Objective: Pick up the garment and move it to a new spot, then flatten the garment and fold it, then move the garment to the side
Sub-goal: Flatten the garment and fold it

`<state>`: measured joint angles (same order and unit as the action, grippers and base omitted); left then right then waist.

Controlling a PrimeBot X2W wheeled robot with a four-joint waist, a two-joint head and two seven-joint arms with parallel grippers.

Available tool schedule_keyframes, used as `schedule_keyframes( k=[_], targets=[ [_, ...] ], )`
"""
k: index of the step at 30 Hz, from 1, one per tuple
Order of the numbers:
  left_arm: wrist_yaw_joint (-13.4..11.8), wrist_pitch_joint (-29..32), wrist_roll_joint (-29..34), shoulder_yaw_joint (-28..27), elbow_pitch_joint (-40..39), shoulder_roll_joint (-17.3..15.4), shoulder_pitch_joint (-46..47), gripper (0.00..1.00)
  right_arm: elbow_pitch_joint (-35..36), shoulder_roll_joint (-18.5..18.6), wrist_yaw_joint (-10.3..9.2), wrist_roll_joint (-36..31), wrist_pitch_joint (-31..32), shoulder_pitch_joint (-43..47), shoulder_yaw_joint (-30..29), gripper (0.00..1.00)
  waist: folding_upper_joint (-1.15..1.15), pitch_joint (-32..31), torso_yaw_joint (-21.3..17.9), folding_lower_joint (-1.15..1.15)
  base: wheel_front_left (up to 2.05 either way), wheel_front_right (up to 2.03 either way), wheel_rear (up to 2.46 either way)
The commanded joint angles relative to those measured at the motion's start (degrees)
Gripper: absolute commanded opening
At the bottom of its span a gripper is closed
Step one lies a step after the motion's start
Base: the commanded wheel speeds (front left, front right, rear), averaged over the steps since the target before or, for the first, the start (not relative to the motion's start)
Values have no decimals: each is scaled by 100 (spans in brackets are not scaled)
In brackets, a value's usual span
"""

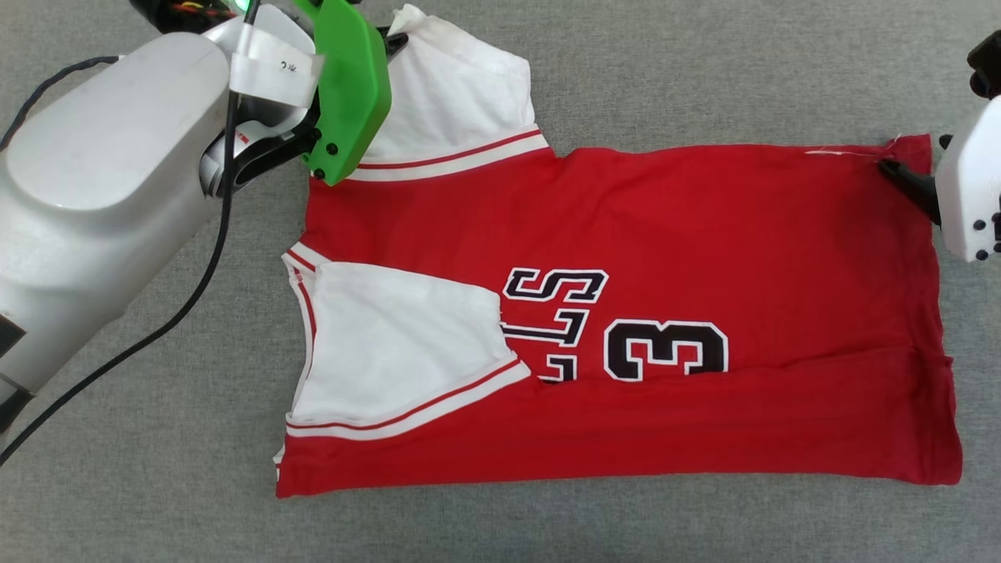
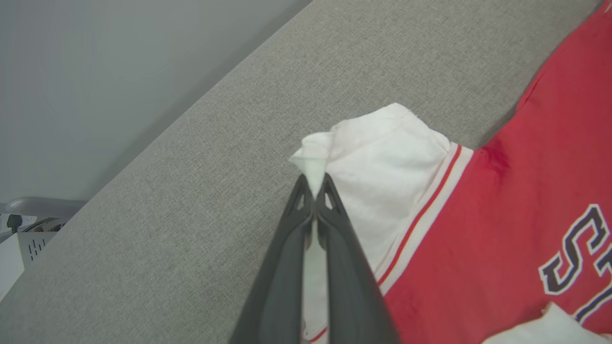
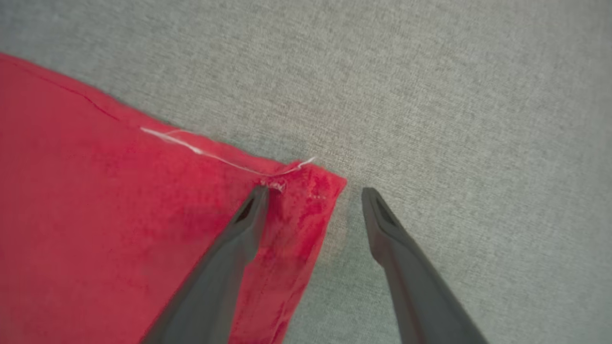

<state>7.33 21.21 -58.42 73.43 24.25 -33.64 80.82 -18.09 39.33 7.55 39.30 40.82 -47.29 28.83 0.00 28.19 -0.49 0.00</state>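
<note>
The garment (image 1: 704, 219), a red jersey with black number 3 (image 1: 665, 349) and letters, lies spread on the grey surface, collar end to the left. Its near white sleeve (image 1: 391, 344) is folded over the front. My left gripper (image 2: 314, 184) is shut on the tip of the far white sleeve (image 2: 382, 162), pinching a peak of cloth; in the head view it sits behind a green cover (image 1: 352, 78). My right gripper (image 3: 315, 191) is open at the far hem corner, one finger (image 3: 248, 224) over the red cloth, the other above bare surface. Its dark finger (image 1: 907, 180) hovers above that corner.
The grey fabric surface (image 1: 626, 62) runs all around the jersey. A black cable (image 1: 180, 305) hangs from my left forearm (image 1: 94, 180) across the left side. In the left wrist view the surface's edge meets a pale wall, with a white box (image 2: 19, 248) beyond.
</note>
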Motion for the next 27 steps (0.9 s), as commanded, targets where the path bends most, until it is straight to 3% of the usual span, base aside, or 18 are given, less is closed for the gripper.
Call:
schedule_keyframes(
  k=[1,11,13,27],
  targets=[
    [15,-43,89,-9,-35,30,82,0,-169,-75,-6,-68,-56,-149,74,100,0,131,113,0,0,0,0],
    [15,-223,116,-8,-58,-5,55,0,-855,-176,-6,414,172,-68,879,100,0,158,198,0,0,0,0],
    [15,-251,89,-8,-30,-45,38,0,-869,-138,-6,472,72,-105,956,0,0,138,167,0,0,0,0],
    [15,-807,-50,-8,128,-278,-523,0,-716,131,-6,590,-1558,-57,953,0,0,-536,84,0,0,0,0]
  ],
)
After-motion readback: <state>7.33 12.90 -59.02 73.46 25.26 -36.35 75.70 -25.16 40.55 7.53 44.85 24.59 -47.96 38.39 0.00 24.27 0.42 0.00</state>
